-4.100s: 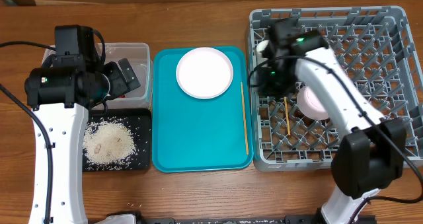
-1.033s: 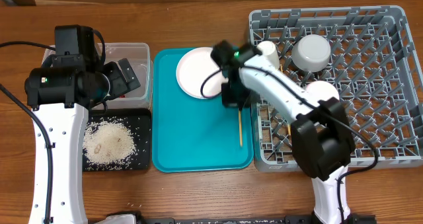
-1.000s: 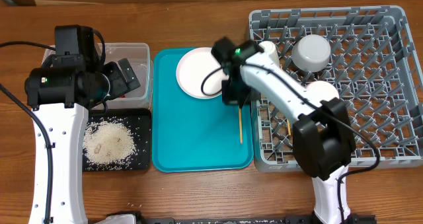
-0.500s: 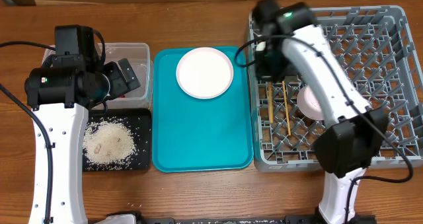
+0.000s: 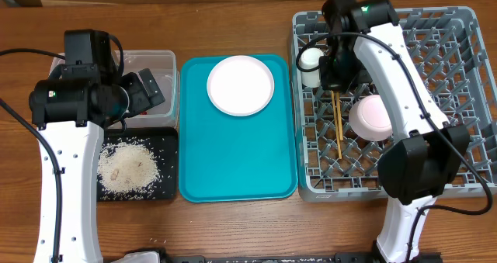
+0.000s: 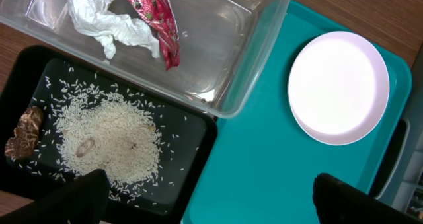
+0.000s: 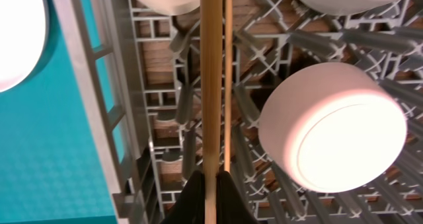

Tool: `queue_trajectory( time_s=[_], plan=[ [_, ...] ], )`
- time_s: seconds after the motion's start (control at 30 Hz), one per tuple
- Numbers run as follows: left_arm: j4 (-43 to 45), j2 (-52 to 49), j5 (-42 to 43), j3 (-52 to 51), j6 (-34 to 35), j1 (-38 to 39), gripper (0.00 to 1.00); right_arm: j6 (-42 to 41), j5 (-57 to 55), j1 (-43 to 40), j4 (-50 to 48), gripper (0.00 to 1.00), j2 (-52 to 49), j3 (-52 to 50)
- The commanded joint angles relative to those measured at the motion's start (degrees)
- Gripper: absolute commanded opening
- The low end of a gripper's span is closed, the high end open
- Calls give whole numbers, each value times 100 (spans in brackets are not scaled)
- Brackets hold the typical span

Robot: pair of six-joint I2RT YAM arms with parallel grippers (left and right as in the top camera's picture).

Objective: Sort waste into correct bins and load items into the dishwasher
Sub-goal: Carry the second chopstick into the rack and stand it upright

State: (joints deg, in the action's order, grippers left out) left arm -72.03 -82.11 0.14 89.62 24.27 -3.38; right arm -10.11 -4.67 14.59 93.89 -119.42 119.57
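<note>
right gripper (image 7: pixel 210 187) is pinched tight on the near end of one wooden chopstick (image 7: pixel 211 78). you have it lengthwise over the grey dish rack (image 5: pixel 458 100), lined up just beside the other chopstick (image 7: pixel 228 85), which lies lower among the pegs (image 7: pixel 188 105). that alignment looks deliberate: laid parallel, the pair can share one channel between peg rows and stay clear of the pale pink bowl (image 5: pixel 369 117), overturned just to the right. the white cup (image 5: pixel 312 59) sits by the rack wall nearest the teal tray (image 5: pixel 233 162), where the white plate (image 5: pixel 241 85) lies, not yet loaded. your left gripper (image 6: pixel 208 201) hangs empty with its fingers spread wide. below it, the clear tub (image 6: pixel 264 45) holds the tissue (image 6: pixel 106 19) and red wrapper (image 6: pixel 155 19), and the black tray (image 6: pixel 192 158) holds the rice (image 6: pixel 112 138), so the waste looks sorted.
</note>
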Motion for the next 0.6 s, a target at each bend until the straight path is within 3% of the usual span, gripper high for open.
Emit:
queue_trajectory(
  time_s=[0.0,0.2,0.43,0.57],
  plan=[
    [7,9,-74,50,17,-24,100,166,-129,-85,-31,4,142,28],
    [7,9,-74,50,17,-24,100,166,-129,-85,-66,8,101,22],
    [7,9,-76,50,17,-24,100,162,-127,-85,-57,29,68,-79],
    [7,9,-76,50,17,-24,100,164,-127,-85,-72,33,68,-81]
  ],
)
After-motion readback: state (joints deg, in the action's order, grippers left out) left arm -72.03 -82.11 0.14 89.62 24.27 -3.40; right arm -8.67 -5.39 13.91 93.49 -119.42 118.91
